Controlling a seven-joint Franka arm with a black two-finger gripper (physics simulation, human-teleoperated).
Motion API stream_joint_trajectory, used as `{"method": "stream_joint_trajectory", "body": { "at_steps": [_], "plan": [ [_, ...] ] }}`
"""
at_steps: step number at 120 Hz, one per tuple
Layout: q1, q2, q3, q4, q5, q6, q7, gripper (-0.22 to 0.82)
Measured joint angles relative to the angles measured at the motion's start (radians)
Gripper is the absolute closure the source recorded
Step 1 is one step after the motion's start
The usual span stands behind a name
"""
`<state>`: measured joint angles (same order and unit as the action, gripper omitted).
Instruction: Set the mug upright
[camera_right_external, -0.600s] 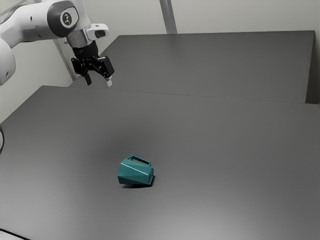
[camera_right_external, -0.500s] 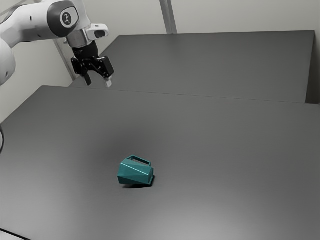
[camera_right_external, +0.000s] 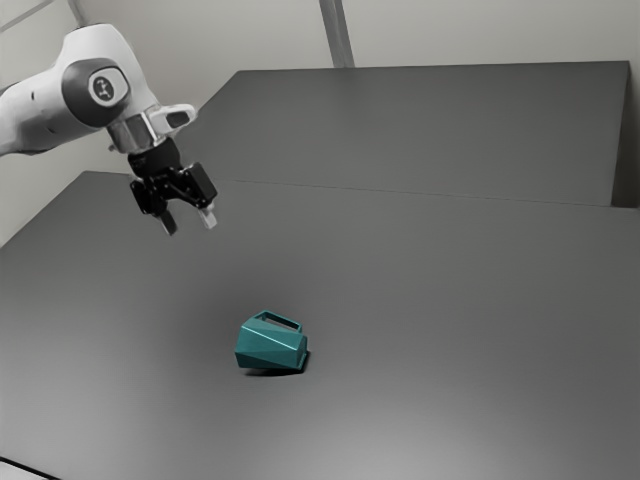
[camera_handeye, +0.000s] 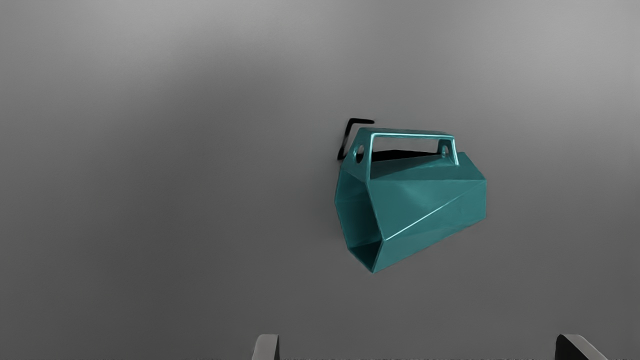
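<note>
My gripper (camera_right_external: 190, 226) is wide open, nothing in it; mug (camera_handeye: 425, 200) lies sideways below, so grabbing and righting remain.

In the exterior view, the mug (camera_right_external: 271, 347) lies on its side on the bench (camera_right_external: 450, 300), below and left of centre. The fingers (camera_right_external: 209, 218) are at upper left, well apart from it. Behind the bench is a wall (camera_right_external: 470, 30).

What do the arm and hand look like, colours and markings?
Smooth white, rounded robot arm; dark-grey joint band around a light disc with a dark logo; silvery wrist collar. Black, angular two-fingered hand, one fingertip whitish in the exterior view.
</note>
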<state>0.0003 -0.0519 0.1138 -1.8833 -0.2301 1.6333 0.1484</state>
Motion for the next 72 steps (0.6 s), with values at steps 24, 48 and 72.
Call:
{"method": "stream_joint_trajectory", "body": {
  "at_steps": [24,48,72],
  "plan": [
    [0.035,-0.094,0.001,-0.232,-0.161,0.141,0.041,0.0],
    [0.036,-0.093,0.001,-0.399,-0.285,0.318,0.12,0.0],
    [0.053,-0.067,0.001,-0.5,-0.417,0.43,0.199,0.0]
  ]
}}
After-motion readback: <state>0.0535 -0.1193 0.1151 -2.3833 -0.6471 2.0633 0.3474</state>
